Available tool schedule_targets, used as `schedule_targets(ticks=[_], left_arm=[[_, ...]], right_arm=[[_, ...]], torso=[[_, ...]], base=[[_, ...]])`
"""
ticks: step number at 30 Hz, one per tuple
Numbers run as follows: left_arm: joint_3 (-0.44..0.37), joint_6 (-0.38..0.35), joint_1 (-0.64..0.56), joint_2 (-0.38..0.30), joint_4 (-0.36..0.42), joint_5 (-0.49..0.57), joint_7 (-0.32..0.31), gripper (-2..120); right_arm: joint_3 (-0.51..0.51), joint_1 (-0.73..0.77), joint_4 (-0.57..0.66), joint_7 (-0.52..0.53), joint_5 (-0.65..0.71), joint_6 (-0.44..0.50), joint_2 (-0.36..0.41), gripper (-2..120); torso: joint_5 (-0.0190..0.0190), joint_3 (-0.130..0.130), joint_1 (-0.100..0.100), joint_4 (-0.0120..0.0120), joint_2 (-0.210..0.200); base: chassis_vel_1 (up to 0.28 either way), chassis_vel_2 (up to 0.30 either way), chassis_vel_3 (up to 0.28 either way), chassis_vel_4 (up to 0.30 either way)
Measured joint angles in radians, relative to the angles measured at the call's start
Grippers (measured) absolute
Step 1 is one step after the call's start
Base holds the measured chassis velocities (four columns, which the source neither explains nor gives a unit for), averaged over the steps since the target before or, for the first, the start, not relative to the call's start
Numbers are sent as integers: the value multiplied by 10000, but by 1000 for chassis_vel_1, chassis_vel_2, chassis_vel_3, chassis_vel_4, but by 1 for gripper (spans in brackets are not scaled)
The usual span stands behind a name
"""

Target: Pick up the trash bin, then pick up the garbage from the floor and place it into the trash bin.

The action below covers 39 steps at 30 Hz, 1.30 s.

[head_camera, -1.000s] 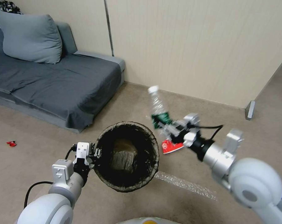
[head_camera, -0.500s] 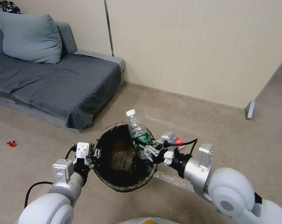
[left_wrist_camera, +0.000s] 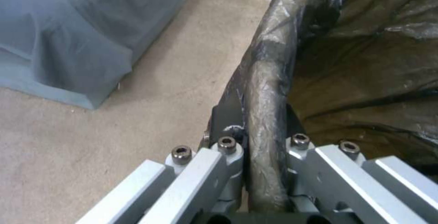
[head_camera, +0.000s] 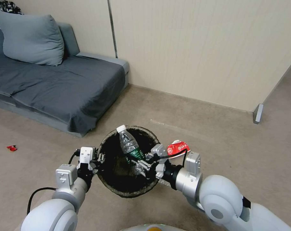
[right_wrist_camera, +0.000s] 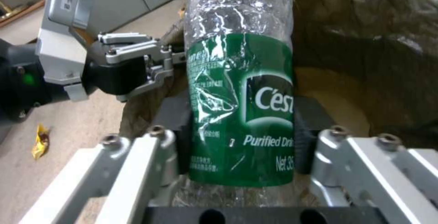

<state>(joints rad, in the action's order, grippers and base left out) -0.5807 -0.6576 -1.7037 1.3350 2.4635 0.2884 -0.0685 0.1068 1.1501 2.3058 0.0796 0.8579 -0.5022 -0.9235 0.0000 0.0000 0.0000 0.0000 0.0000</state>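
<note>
Nearest, L arm comes in from lower left; left pincer [head_camera: 95,161] is clamped on the near-left rim of the trash bin [head_camera: 130,189]. In the left wrist view its pads [left_wrist_camera: 227,114] pinch the bag-covered rim [left_wrist_camera: 269,90], one pad outside, one inside, no gap showing. Bin is held off the floor, mouth tipped toward the camera, dark bag lining it and folded over the edge.

R arm reaches in from lower right; right pincer [head_camera: 138,160] sits over the bin's mouth, on its right side, opening around the bottle [head_camera: 128,143]. Right wrist view: both pads [right_wrist_camera: 176,128] touch the green-labelled middle of the bottle [right_wrist_camera: 242,114] from either side. Bottle is clear, crinkled, white cap, tilted w/ cap pointing up & away toward the far-left rim, lower part over the bin opening.

Just past the R wrist, a red-and-white carton [head_camera: 177,148] lies on the floor beside the bin's right side. A yellow wrapper [right_wrist_camera: 40,141] lies on the floor, seen in the right wrist view.

Farther left, a small red scrap [head_camera: 12,148] on the floor, well apart from the bin. Beyond it, grey sofa [head_camera: 55,83] w/ a pillow [head_camera: 30,38], against the beige wall [head_camera: 200,48].
</note>
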Motion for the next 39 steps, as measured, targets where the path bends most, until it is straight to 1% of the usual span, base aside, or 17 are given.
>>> schedule_targets(ticks=[2, 3, 5, 6, 10, 11, 13, 14, 16, 20, 25, 29, 34, 35, 37, 38, 39], left_arm=[[2, 1, 5, 19, 0, -1, 13, 3], [2, 1, 5, 19, 0, -1, 13, 3], [6, 2, 12, 64, 0, -3, 17, 3], [6, 2, 12, 64, 0, -3, 17, 3], [9, 6, 18, 98, -23, -7, 28, 3], [9, 6, 18, 98, -23, -7, 28, 3], [10, 8, 48, 125, -52, -12, 29, 2], [10, 8, 48, 125, -52, -12, 29, 2], [17, 10, 96, 177, -95, -5, 34, 2], [18, 10, 129, 198, -121, 3, 35, 2], [-41, 12, 150, 197, -129, 75, 39, 2], [-115, 13, 151, 162, -129, 142, 42, 2], [-260, 8, 145, 112, -112, 316, 43, 2], [-260, 8, 145, 112, -112, 316, 43, 2], [-296, -6, 116, 175, -81, 335, 43, 2], [-296, -6, 116, 175, -81, 335, 43, 2], [-304, -12, 87, 201, -66, 337, 41, 2]], right_arm=[[-3, 23, 6, 38, -25, -1, 21, 50], [-3, 23, 6, 38, -25, -1, 21, 50], [-116, 29, 114, 113, -37, 11, 66, 60], [-116, 29, 114, 113, -37, 11, 66, 60], [-983, 86, 746, 132, 174, 39, 213, 82], [-983, 86, 746, 132, 174, 39, 213, 82], [-1560, 293, 1232, 109, 394, 43, 343, 92], [-1560, 293, 1232, 109, 394, 43, 343, 92], [-2183, 543, 1732, -3, 529, 52, 463, 99], [-2787, 749, 1959, -164, 578, 88, 544, 100], [-4349, 1241, 1993, -274, 592, 415, 548, 100], [-4779, 1354, 1993, 11, 273, 827, 417, 100], [-5386, 2178, 1904, -96, -1168, 1815, -144, 100], [-5386, 2178, 1904, -96, -1168, 1815, -144, 100], [-5669, 2913, 1614, -275, -2276, 2415, -702, 100], [-5669, 2913, 1614, -275, -2276, 2415, -702, 100], [-5753, 3249, 1457, -329, -2791, 2707, -1036, 100]], torso=[[0, 0, 0, 0, 0], [0, 0, 0, 0, 0], [1, 0, 0, 0, 0], [1, 0, 0, 0, 0], [1, 0, 0, 1, 0], [1, 0, 0, 1, 0], [1, 0, 0, 0, 0], [1, 0, 0, 0, 0], [0, 0, 0, 0, 0], [0, 0, 0, -1, 0], [0, 0, -1, -2, 0], [1, 0, 0, 1, 0], [0, 0, 0, 0, 0], [0, 0, 0, 0, 0], [0, 0, 0, 0, 0], [0, 0, 0, 0, 0], [-1, 0, 0, -1, 0]], base=[[0, 0, 0, 0], [0, 0, 0, 0], [0, 0, 0, 0], [0, 0, 0, 0], [0, 0, 0, 0], [0, 0, 0, 0], [0, 0, 0, 0], [0, 0, 0, 0], [0, 0, 0, 0], [0, 0, 0, 0], [0, 0, 0, 0], [0, 0, 0, 0], [0, 0, 0, 0], [0, 0, 0, 0], [0, 0, 0, 0], [0, 0, 0, 0], [0, 0, 0, 0]])
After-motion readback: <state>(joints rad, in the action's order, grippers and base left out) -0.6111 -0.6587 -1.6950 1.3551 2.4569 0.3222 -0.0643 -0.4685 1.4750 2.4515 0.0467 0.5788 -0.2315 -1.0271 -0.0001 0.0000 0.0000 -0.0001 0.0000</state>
